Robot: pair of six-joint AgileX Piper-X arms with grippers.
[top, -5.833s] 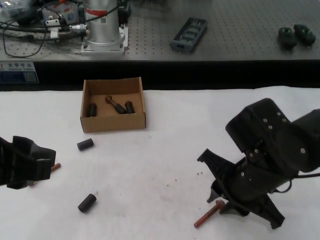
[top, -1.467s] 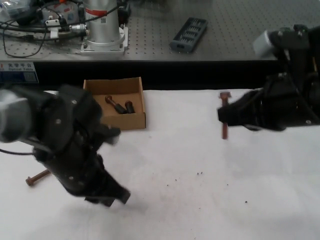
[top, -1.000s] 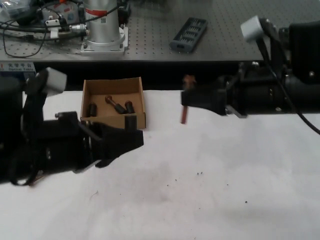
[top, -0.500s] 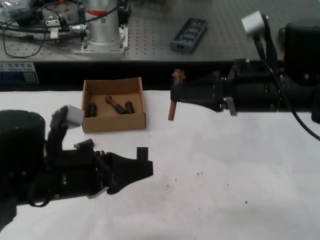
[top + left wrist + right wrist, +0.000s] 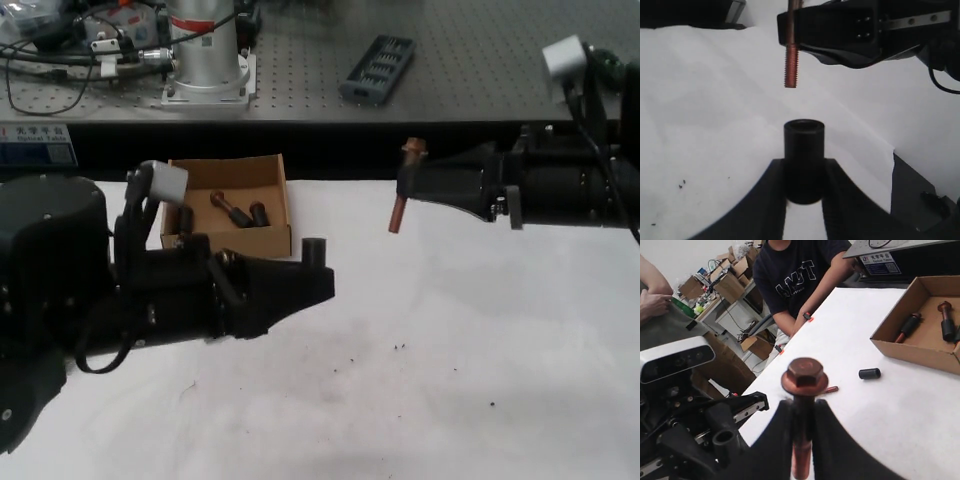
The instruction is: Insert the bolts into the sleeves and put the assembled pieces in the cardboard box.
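Observation:
My left gripper (image 5: 312, 272) is shut on a black sleeve (image 5: 314, 250), held upright above the white cloth with its open bore facing up (image 5: 804, 145). My right gripper (image 5: 408, 186) is shut on a copper bolt (image 5: 400, 196) that hangs thread-down, higher than the sleeve and off to its right. In the left wrist view the bolt (image 5: 791, 55) ends a short gap above the sleeve and slightly to one side. The cardboard box (image 5: 225, 243) stands at the back left with several assembled pieces in it. In the right wrist view the bolt's hex head (image 5: 804, 376) is close up.
A loose sleeve (image 5: 869, 373) and a loose bolt (image 5: 829, 389) lie on the cloth near the box (image 5: 912, 352). Behind the cloth runs a dark edge, then a perforated bench with a metal cylinder (image 5: 205, 50) and a black tray (image 5: 377, 65).
The right arm drew back to the right with the bolt. The left arm carried the sleeve farther from the camera and to the right.

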